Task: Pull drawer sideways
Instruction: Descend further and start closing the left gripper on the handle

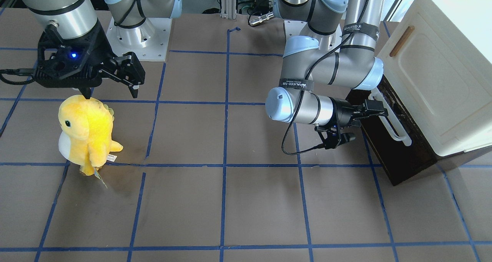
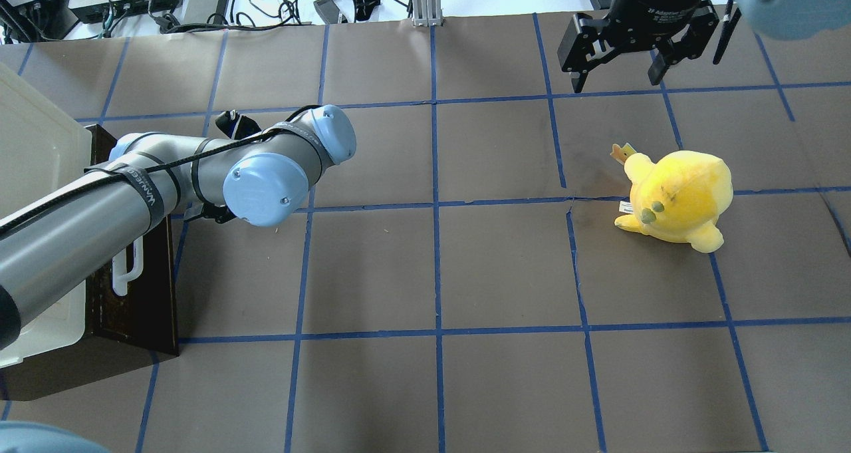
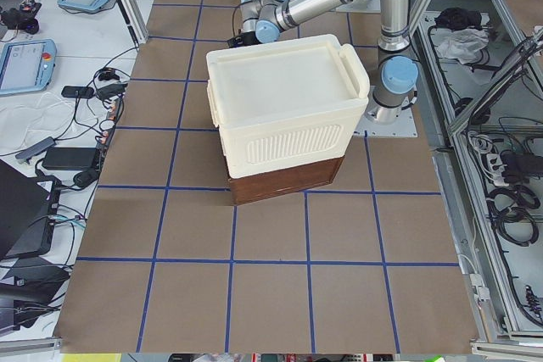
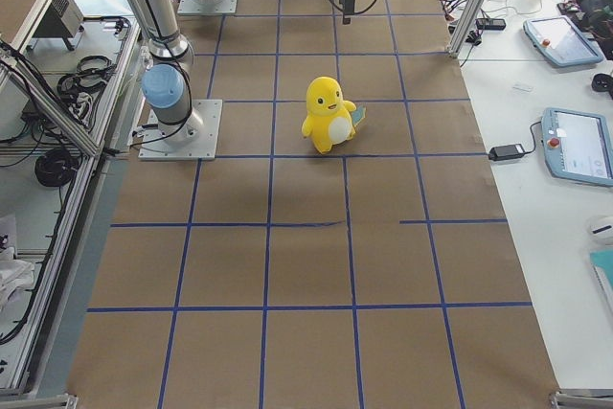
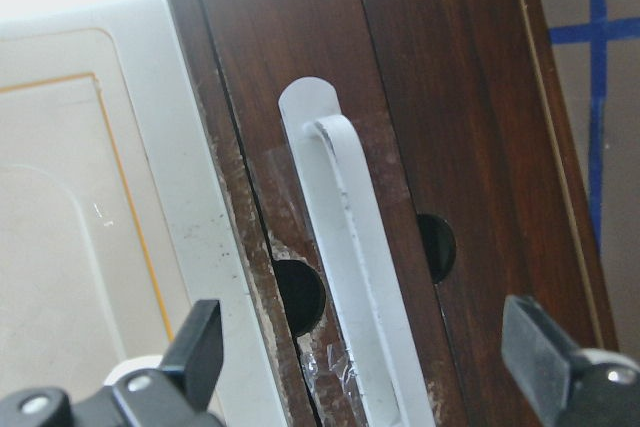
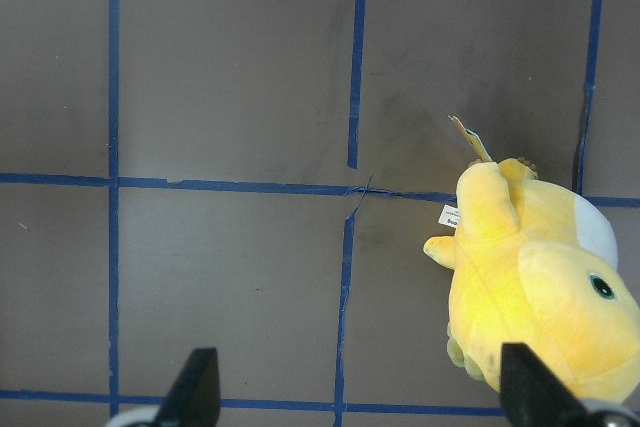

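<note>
The dark brown drawer (image 1: 399, 158) sits under the cream-white cabinet (image 1: 434, 81) at the table's end on my left. Its front faces the table middle, and its long white bar handle (image 1: 394, 125) also shows in the left wrist view (image 5: 350, 247) and the overhead view (image 2: 126, 270). My left gripper (image 1: 378, 110) is open at the handle. In the left wrist view (image 5: 365, 342) its fingers (image 5: 200, 347) stand on either side of the bar without touching it. My right gripper (image 1: 111, 92) hangs open and empty above the table, just behind a yellow plush; it also shows overhead (image 2: 617, 80).
A yellow plush toy (image 1: 86, 133) stands on the brown, blue-taped table (image 1: 230, 200) below my right gripper. The cabinet door has a small brown wooden handle (image 1: 401, 40). Cables and power units lie beyond the table's far edge (image 2: 199, 0).
</note>
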### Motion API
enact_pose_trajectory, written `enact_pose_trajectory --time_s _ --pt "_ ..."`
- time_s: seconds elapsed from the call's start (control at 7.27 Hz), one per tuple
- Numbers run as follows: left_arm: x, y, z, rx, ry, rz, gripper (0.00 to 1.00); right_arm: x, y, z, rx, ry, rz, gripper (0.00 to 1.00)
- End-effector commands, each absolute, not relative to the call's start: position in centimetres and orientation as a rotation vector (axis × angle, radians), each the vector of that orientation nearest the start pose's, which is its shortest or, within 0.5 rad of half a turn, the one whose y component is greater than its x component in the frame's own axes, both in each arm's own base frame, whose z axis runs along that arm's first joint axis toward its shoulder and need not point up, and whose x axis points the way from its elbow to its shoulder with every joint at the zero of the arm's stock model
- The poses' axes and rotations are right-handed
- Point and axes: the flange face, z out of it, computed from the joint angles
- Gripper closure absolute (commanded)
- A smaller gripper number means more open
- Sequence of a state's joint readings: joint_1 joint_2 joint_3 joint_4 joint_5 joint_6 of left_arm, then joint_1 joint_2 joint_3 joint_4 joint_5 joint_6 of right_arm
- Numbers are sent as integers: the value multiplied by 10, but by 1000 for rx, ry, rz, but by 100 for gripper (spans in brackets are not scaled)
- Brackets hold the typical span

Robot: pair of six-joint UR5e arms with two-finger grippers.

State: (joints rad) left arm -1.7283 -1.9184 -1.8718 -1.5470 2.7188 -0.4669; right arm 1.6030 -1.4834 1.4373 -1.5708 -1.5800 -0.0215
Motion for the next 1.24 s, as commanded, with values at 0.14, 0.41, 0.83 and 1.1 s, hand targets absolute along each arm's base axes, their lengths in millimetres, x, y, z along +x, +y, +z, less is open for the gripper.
enact_pose_trajectory --time_s 0.14,0.41,0.83,1.1 --pt "-104 -494 212 112 1889 279 0 149 -529 509 -84 3149 -73 0" --pt "-88 -490 206 76 1881 299 0 149 -529 509 -84 3149 -73 0" --pt "-83 -483 199 65 1859 291 0 149 -529 509 -84 3149 -73 0" --pt "-82 -484 199 68 1853 289 2 149 -529 509 -84 3149 -73 0"
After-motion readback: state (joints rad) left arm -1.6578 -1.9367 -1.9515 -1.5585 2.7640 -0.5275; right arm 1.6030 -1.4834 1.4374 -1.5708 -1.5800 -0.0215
